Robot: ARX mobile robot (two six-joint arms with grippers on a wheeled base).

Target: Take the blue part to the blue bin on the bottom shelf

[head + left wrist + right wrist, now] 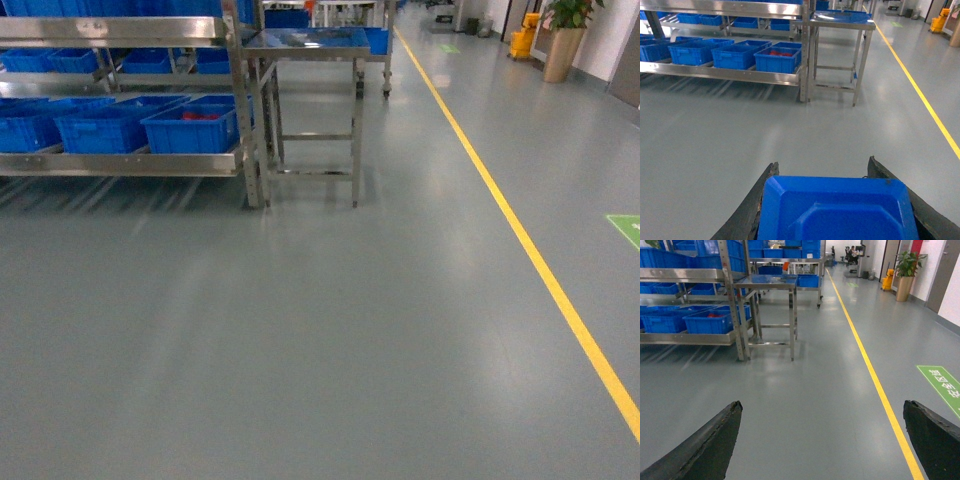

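The blue part point(837, 210) fills the bottom of the left wrist view, and my left gripper point(822, 166) is shut on it, one dark finger against each side. My right gripper point(822, 404) is open over bare floor with nothing between its fingers. Neither gripper shows in the head view. Far ahead on the left, the bottom shelf point(120, 162) point(730, 74) carries a row of blue totes. The rightmost tote point(190, 128) point(779, 59) shows red packets. Beside it on the left stands a blue bin point(100, 128) point(735, 56) with no red showing.
A square-topped steel table point(305, 42) point(767, 282) stands right of the rack. A yellow floor line point(540, 260) runs along the right, with a green floor mark point(628, 228) beyond it. A potted plant point(565, 40) stands far back. Grey floor lies between me and the rack.
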